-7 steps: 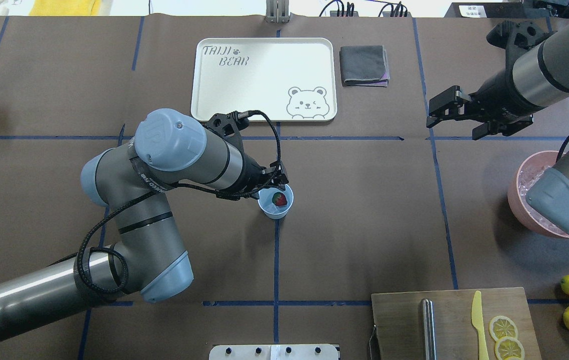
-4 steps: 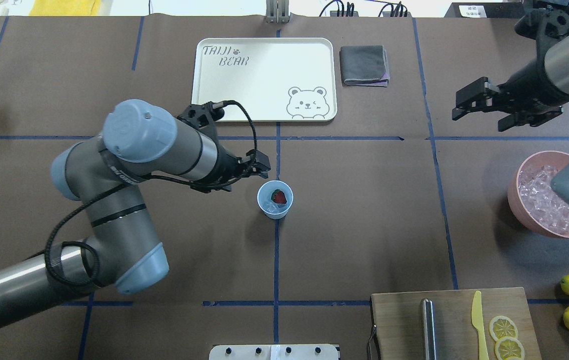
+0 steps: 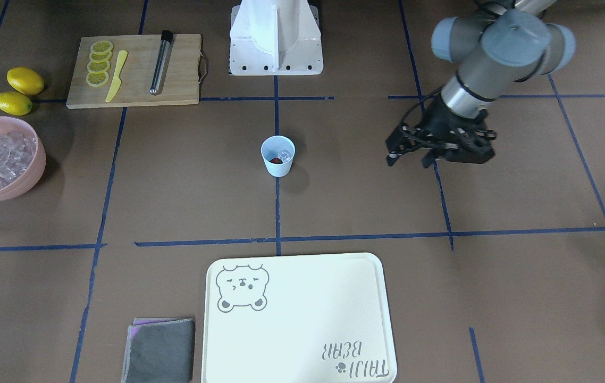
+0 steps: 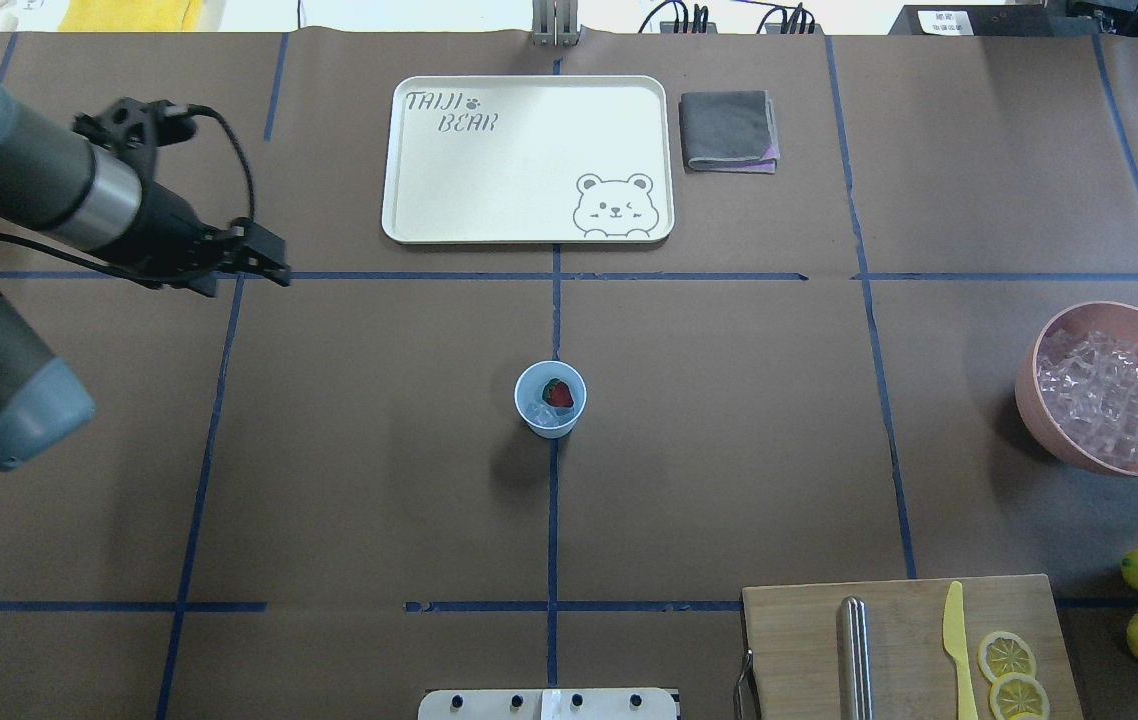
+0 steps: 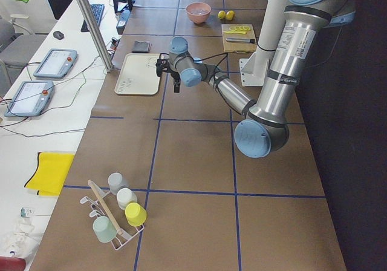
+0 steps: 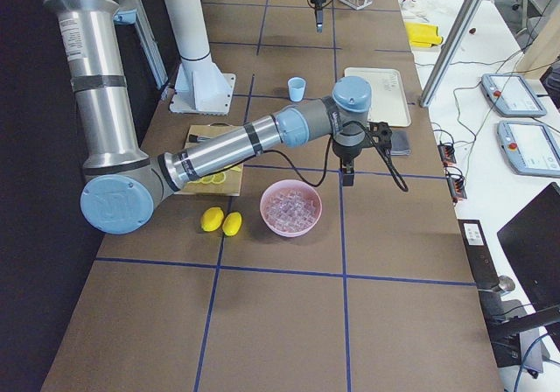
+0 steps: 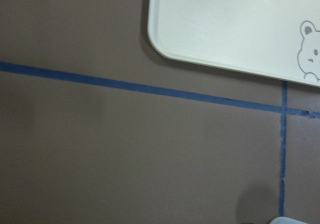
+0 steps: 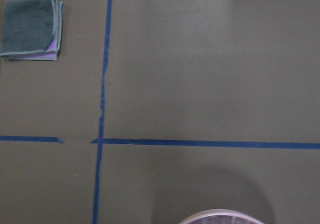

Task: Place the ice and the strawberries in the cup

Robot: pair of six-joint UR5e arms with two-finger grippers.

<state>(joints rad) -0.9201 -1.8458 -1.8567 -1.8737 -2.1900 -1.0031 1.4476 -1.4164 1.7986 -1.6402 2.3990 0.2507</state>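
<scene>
Parking left pincer (image 4: 271, 265), open + empty: lift high, cup (image 4: 550, 424) w/ strawberry (image 4: 557, 394) + ice (image 4: 540, 411) well to its right.

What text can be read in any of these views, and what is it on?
"TAIJI BEAR", with a paw print: printed on the white tray, beside a bear drawing. It reads upside down in the front-facing view.
White label past the table's far edge: dark print, too small to read.
Sticker on the left arm: too small to read.
No other text is legible.
</scene>
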